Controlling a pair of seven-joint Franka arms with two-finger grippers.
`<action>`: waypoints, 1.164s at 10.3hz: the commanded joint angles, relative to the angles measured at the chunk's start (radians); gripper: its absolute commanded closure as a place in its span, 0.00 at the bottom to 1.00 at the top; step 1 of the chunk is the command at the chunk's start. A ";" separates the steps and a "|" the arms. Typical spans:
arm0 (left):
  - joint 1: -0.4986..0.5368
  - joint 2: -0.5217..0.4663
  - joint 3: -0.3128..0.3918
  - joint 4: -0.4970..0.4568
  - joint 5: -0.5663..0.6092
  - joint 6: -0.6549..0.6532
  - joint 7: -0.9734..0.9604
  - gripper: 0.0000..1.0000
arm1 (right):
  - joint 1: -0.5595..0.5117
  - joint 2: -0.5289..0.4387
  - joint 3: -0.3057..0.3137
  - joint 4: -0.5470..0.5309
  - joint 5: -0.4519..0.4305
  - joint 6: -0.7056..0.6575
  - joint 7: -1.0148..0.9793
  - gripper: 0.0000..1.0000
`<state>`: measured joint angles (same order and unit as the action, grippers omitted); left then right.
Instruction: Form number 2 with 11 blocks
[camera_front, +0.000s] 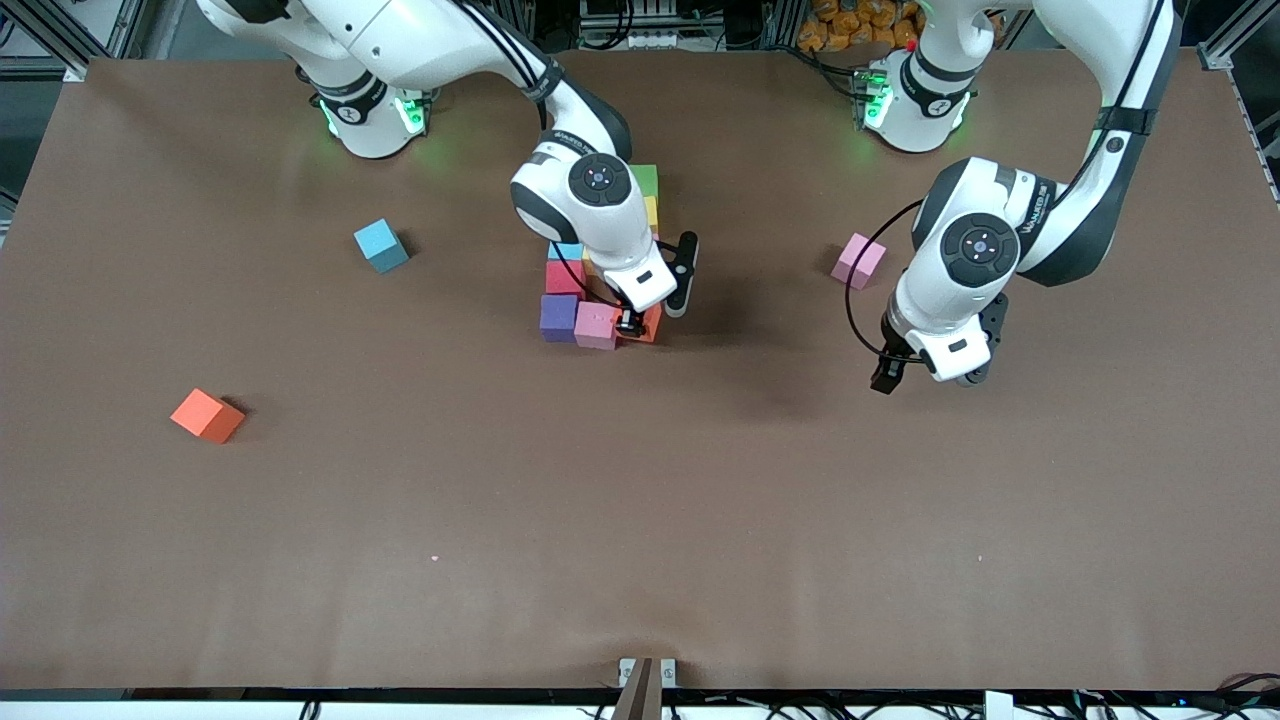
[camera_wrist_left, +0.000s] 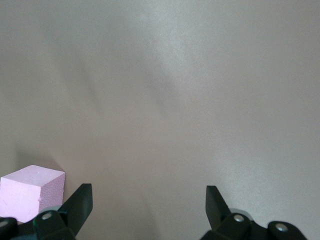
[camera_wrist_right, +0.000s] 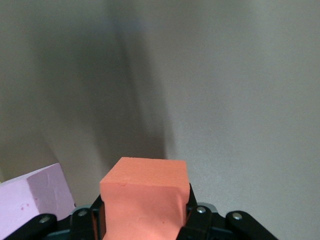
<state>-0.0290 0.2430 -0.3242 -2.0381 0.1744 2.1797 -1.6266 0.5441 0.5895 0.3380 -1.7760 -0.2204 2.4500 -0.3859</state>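
The partly built number 2 is a cluster of blocks mid-table: green (camera_front: 645, 180), yellow (camera_front: 651, 211), light blue (camera_front: 565, 251), red (camera_front: 563, 277), purple (camera_front: 559, 317) and pink (camera_front: 596, 325); my right arm hides its middle. My right gripper (camera_front: 640, 322) is shut on an orange block (camera_front: 651, 326), low beside the cluster's pink block, toward the left arm's end. In the right wrist view the orange block (camera_wrist_right: 145, 195) is squeezed between the fingers, with the pink block (camera_wrist_right: 30, 200) beside it. My left gripper (camera_front: 925, 378) is open and empty over bare table, near a loose pink block (camera_front: 858, 260), which also shows in the left wrist view (camera_wrist_left: 32, 192).
A loose light blue block (camera_front: 381, 245) and a loose orange block (camera_front: 207, 415) lie toward the right arm's end of the brown table (camera_front: 640, 520). The orange one is nearer the front camera.
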 joint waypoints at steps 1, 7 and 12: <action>0.009 0.010 -0.009 0.019 -0.019 -0.029 -0.010 0.00 | 0.043 0.048 -0.031 0.047 -0.020 0.020 -0.014 0.68; 0.008 0.016 -0.009 0.019 -0.019 -0.032 -0.045 0.00 | 0.034 0.079 -0.042 0.038 -0.013 0.057 -0.077 0.65; 0.009 0.018 -0.009 0.019 -0.033 -0.032 -0.045 0.00 | 0.031 0.076 -0.040 0.021 -0.011 0.049 -0.076 0.65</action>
<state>-0.0263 0.2531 -0.3248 -2.0375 0.1640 2.1680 -1.6657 0.5760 0.6625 0.2965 -1.7612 -0.2274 2.5039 -0.4567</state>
